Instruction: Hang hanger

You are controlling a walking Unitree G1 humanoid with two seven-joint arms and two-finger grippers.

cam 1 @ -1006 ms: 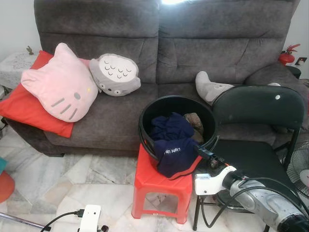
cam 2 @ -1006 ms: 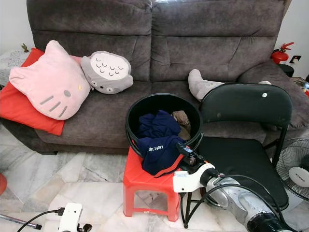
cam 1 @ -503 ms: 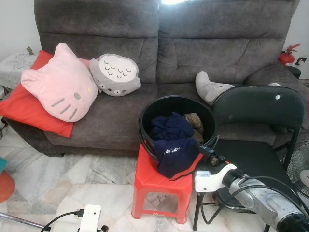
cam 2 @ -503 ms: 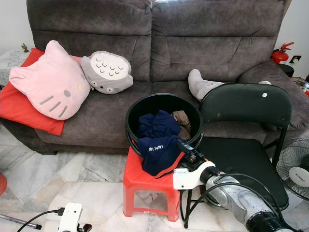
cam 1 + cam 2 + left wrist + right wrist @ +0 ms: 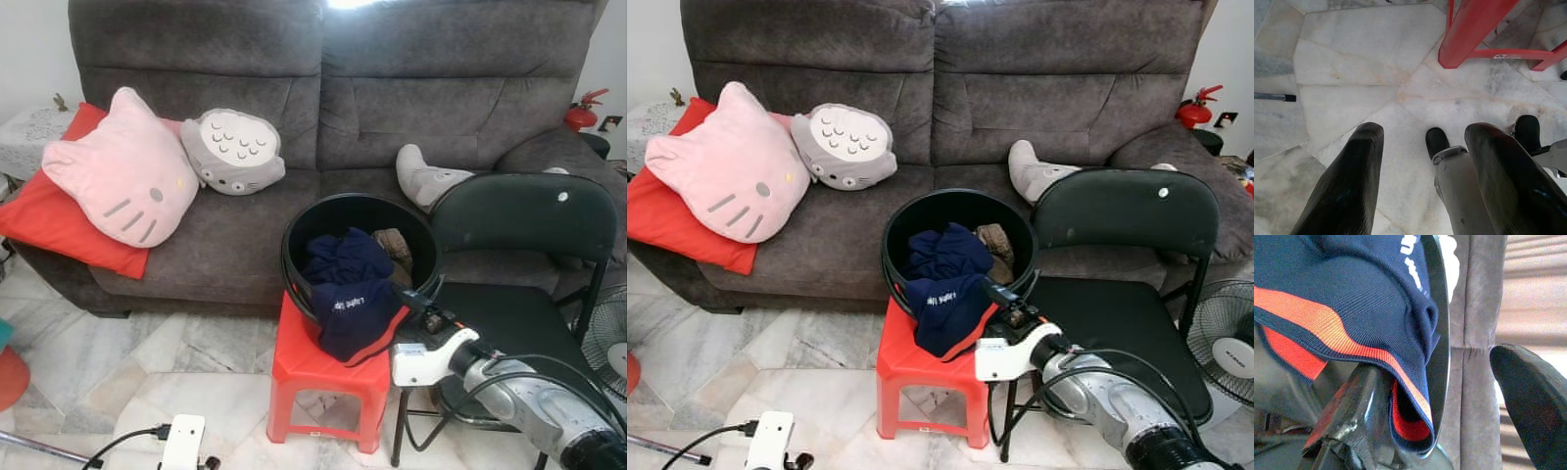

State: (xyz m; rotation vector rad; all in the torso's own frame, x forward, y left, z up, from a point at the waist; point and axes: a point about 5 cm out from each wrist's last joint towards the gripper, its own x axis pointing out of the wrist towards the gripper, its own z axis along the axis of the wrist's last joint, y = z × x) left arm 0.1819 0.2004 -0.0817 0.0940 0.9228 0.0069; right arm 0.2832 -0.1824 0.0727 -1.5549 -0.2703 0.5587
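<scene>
A black bucket (image 5: 294, 240) stands on a red plastic stool (image 5: 304, 367) in front of the sofa. It holds dark clothes, and a navy shirt (image 5: 353, 308) with white lettering and an orange hem hangs over its front rim. My right gripper (image 5: 404, 299) is at that rim, beside the draped shirt, and is open. In the right wrist view the orange hem (image 5: 1400, 382) lies over one finger (image 5: 1352, 431), and the bucket rim (image 5: 1442, 333) runs between the two fingers. My left gripper (image 5: 1425, 131) hangs open over the marble floor.
A black folding chair (image 5: 519, 215) stands right of the stool, under my right arm. The grey sofa (image 5: 235, 235) behind carries a pink cat cushion (image 5: 122, 171), a grey plush (image 5: 233, 149) and a red cushion. A floor fan (image 5: 1225, 338) is at far right.
My right gripper has edged up and closer to the bucket rim. The draped fold of the navy shirt has shifted a little, crumpling its lettering.
</scene>
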